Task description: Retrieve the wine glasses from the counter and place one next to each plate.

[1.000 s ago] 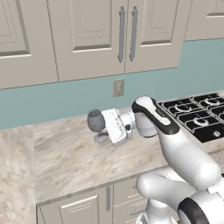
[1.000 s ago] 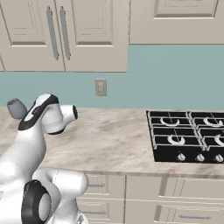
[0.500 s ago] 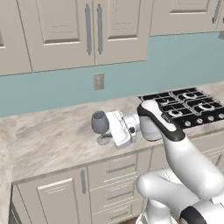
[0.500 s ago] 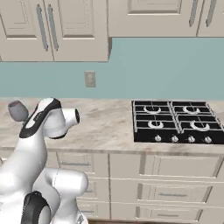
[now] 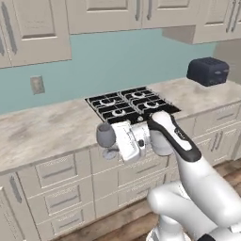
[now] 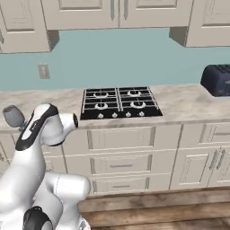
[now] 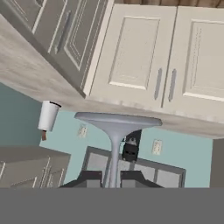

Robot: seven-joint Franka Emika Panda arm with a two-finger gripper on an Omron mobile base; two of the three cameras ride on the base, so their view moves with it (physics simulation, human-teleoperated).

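Note:
A smoky grey wine glass [image 5: 105, 135] hangs in front of the counter's [image 5: 42, 132] edge, held by its stem in my gripper [image 5: 114, 144], which is shut on it. From the right base view the bowl of the glass [image 6: 13, 116] pokes out to the left of the arm. In the hand view the round foot [image 7: 117, 120] and stem sit between the two dark fingertips [image 7: 90, 177] of the gripper [image 7: 113, 177]. The plates are out of view.
A black gas hob [image 5: 129, 104] [image 6: 119, 103] is set into the counter [image 6: 179, 101]. A dark toaster [image 5: 209, 70] [image 6: 218, 80] stands to its right. Cream drawers and doors run below, wall cabinets above, and an outlet [image 5: 36, 84] sits on the teal backsplash.
The whole picture has slid left and drawn back as the base drove, so the hob now sits in the middle and the toaster has come into view. The glass stays in the shut gripper.

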